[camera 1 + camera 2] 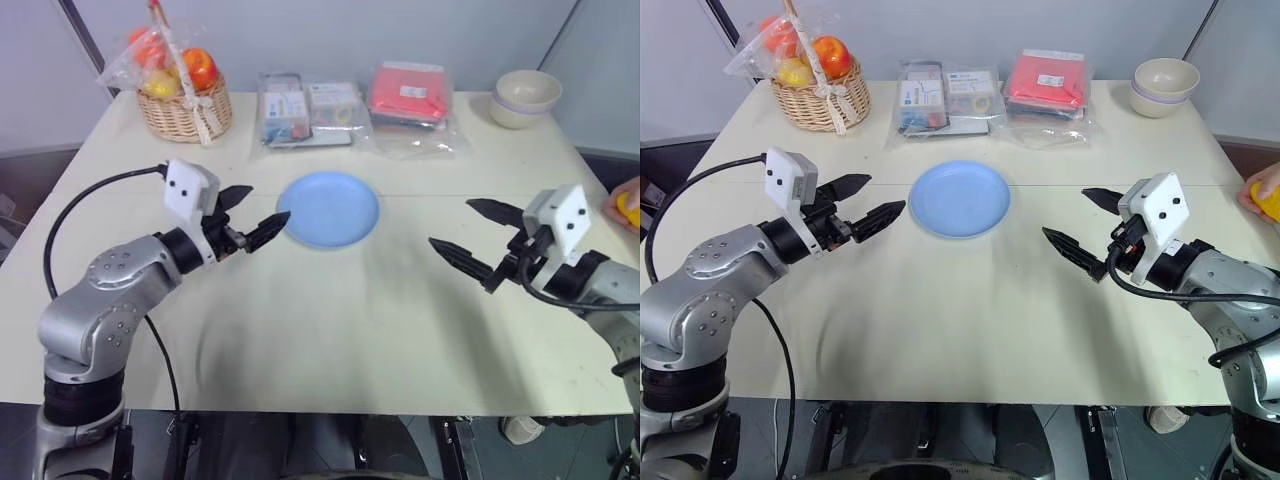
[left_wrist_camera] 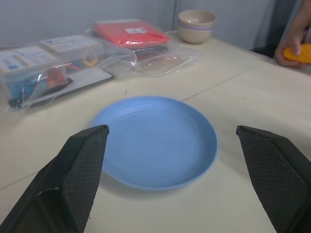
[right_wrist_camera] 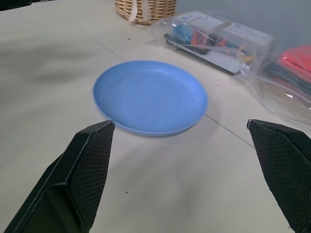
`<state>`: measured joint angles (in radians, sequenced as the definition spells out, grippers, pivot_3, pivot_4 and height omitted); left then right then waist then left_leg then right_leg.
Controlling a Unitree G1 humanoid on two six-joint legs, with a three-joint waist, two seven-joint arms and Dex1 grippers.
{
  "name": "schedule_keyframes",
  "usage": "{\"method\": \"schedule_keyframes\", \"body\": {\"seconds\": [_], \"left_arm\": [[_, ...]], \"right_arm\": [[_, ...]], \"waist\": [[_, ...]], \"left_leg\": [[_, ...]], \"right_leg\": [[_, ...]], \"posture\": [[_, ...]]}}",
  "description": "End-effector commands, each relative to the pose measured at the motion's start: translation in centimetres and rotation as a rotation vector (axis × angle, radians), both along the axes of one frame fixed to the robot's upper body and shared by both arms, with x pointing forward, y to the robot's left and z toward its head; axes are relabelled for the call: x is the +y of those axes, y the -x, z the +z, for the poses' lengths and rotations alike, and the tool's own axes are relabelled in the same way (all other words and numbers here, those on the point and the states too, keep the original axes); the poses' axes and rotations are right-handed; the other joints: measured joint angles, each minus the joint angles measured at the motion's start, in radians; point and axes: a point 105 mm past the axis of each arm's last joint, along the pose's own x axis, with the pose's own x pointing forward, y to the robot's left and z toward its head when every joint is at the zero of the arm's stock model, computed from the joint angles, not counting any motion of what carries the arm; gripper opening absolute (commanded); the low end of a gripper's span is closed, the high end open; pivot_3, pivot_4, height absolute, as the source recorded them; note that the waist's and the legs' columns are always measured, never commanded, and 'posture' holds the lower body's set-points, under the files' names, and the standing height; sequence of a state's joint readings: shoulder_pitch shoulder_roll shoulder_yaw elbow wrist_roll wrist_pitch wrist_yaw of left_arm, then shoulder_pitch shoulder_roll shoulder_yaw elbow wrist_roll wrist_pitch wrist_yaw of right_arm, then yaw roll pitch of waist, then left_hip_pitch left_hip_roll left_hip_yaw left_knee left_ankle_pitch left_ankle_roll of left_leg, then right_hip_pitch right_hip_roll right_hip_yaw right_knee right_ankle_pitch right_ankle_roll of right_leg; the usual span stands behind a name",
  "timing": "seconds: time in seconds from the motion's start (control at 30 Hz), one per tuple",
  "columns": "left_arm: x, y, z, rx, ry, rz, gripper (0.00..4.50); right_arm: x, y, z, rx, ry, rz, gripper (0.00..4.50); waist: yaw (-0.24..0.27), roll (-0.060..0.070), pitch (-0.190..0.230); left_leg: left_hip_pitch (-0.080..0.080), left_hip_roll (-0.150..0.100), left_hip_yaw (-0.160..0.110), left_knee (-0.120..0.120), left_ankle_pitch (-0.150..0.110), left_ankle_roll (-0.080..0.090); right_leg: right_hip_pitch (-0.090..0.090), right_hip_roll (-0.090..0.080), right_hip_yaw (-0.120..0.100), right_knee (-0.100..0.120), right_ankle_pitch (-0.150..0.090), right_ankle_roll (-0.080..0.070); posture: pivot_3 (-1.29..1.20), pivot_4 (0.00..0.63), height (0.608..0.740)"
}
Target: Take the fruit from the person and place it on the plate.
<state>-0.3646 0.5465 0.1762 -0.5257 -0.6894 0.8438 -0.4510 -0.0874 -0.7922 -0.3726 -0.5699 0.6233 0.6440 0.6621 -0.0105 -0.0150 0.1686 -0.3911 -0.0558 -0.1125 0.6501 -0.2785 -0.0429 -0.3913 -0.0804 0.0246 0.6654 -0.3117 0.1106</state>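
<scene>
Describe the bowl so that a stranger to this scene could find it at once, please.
On the cream table, look to the far corner on the robot's right. There, past the red packet, stands the bowl. It is the only deep cream dish, with a pale purple band; the blue plate is flat.

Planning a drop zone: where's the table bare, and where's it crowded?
Bare: the plate itself holds nothing; the wide stretch of table from the plate to the near edge, between the left gripper and right gripper, both open. Crowded: the far edge, with the wicker basket, plastic-wrapped packs and bowl.
</scene>
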Motion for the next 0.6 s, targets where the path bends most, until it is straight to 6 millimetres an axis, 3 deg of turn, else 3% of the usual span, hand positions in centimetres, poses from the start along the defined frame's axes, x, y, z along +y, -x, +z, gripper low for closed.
{"method": "schedule_keyframes", "body": {"seconds": [0.03, 0.5, 0.6], "left_arm": [[-0.2, 0.2, 1.1, -0.046, 0.002, -0.015, 4.37], [-0.1, -0.2, 1.6, -0.067, 0.025, 0.023, 4.37], [0.0, -0.7, 2.5, -0.089, 0.095, 0.057, 4.37]], "right_arm": [[0.1, 0.6, 1.4, -0.06, 0.006, 0.004, 4.5], [0.5, 0.2, 1.8, -0.075, -0.011, 0.006, 4.5], [0.7, 0.0, 1.9, -0.078, -0.016, 0.01, 4.5]], "waist": [[0.0, 0.0, 0.0], [0.0, 0.0, 0.0], [0.0, 0.0, 0.0]], "left_leg": [[0.0, 0.0, 0.0, 0.0, 0.0, 0.0], [0.0, 0.0, 0.0, 0.0, 0.0, 0.0], [0.0, 0.0, 0.0, 0.0, 0.0, 0.0]], "right_leg": [[0.0, 0.0, 0.0, 0.0, 0.0, 0.0], [0.0, 0.0, 0.0, 0.0, 0.0, 0.0], [0.0, 0.0, 0.0, 0.0, 0.0, 0.0]], "posture": [[0.0, 0.15, 0.74], [0.0, 0.15, 0.74], [0.0, 0.15, 0.74]]}}
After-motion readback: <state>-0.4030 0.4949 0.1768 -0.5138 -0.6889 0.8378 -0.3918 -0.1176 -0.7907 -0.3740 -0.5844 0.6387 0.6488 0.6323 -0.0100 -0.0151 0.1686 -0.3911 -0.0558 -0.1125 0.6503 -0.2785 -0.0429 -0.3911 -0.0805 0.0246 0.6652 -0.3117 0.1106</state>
